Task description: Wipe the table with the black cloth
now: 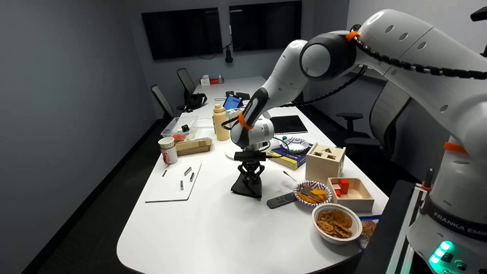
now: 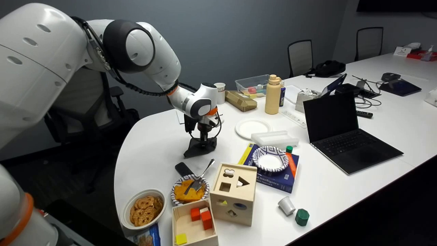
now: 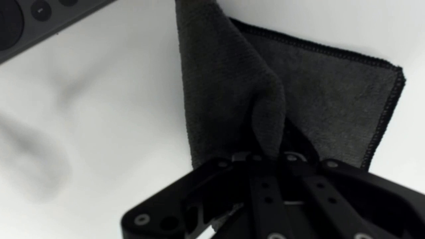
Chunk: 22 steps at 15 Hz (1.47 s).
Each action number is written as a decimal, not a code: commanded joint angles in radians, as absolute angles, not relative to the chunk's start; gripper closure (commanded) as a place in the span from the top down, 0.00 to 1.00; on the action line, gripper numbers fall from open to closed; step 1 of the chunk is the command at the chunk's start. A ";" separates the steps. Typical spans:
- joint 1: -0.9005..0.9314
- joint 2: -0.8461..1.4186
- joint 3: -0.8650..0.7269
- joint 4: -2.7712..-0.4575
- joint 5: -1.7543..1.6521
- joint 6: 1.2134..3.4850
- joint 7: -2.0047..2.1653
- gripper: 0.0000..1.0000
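One black cloth [image 3: 259, 83] tented on the table [image 1: 205, 232], just beside the remote [image 1: 280, 200]; gripper [image 3: 271, 158] has a raised fold pinched tight. Should be light, soft, floppy, hard to damage; mid-cloth bunch looks the right hold, since loose corners would likely curl under drag.

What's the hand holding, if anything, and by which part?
The black cloth, pinched in the hand by a raised fold toward its middle.
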<state>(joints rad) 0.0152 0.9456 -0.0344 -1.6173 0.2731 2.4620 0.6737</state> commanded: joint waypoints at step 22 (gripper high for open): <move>-0.207 0.569 0.388 -2.361 0.470 3.233 0.293 0.01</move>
<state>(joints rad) -0.1566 0.6998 0.2828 -2.2018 0.4796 3.1704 0.3529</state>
